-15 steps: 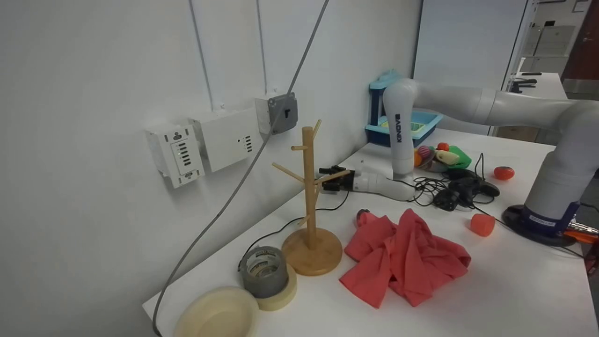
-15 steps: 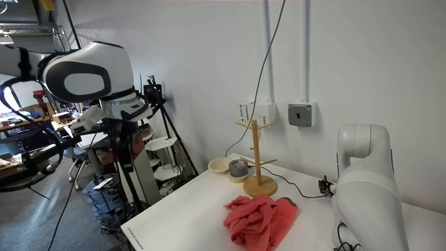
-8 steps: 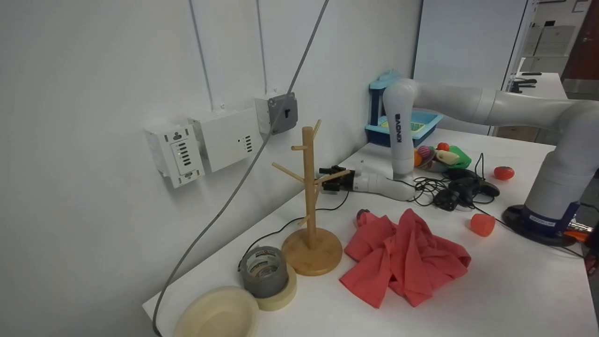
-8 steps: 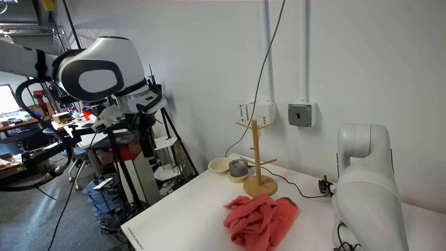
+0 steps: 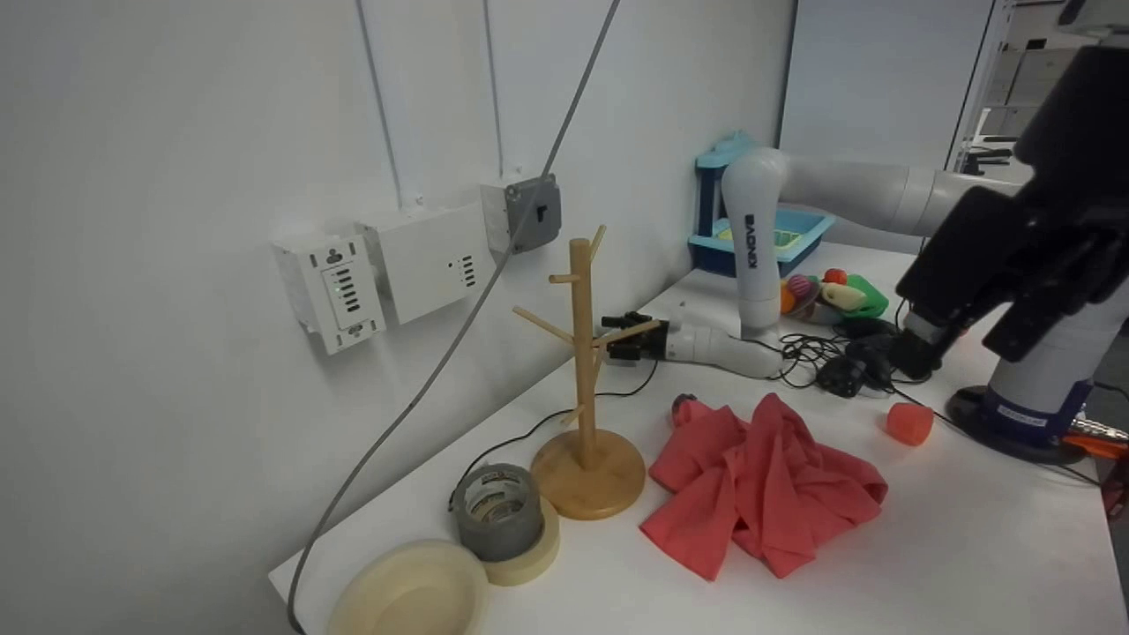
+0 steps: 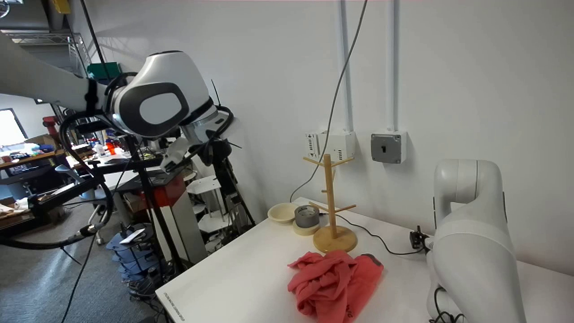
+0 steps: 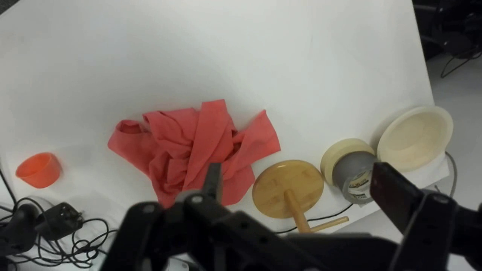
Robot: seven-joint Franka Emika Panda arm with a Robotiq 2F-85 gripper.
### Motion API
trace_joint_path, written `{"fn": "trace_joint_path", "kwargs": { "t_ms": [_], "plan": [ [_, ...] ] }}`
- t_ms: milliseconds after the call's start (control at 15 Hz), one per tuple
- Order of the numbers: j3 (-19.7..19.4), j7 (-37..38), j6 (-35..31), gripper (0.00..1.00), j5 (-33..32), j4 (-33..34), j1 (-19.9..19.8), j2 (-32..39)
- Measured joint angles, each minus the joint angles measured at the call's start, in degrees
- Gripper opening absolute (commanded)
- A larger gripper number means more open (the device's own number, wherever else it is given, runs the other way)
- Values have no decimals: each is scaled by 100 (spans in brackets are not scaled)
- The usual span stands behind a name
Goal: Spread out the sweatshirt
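Observation:
The coral-red sweatshirt (image 5: pixel 781 494) lies crumpled in a heap on the white table, with folds raised in its middle. It shows in both exterior views (image 6: pixel 329 287) and in the wrist view (image 7: pixel 188 146), left of centre. My gripper (image 5: pixel 961 348) hangs in the air at the right side of an exterior view, apart from the sweatshirt. In the wrist view my gripper (image 7: pixel 298 167) has its fingers wide apart with nothing held between them. Its left finger covers the lower edge of the sweatshirt in that view. In an exterior view the gripper (image 6: pixel 228 175) is dark against the tripod.
A wooden mug tree (image 5: pixel 584 370) stands close beside the sweatshirt. Tape rolls (image 5: pixel 501 520) and a cream bowl (image 5: pixel 414 591) lie beyond it. A red cup (image 5: pixel 909 423), black cables with a controller (image 5: pixel 873 357) and a second, white arm (image 5: pixel 758 238) are also on the table.
The arm has moved right in an exterior view, towards the table. The gripper has come into sight at the right of an exterior view. The sweatshirt has not moved.

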State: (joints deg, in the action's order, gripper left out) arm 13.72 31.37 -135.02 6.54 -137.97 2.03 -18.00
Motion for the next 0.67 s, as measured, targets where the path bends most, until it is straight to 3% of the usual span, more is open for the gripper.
{"fn": "trace_joint_path", "kwargs": {
  "t_ms": [333,667],
  "plan": [
    [-108,160,-315,100,-348,252,-172,570],
    [-110,169,-316,100,-357,321,-175,636]
  ]
}}
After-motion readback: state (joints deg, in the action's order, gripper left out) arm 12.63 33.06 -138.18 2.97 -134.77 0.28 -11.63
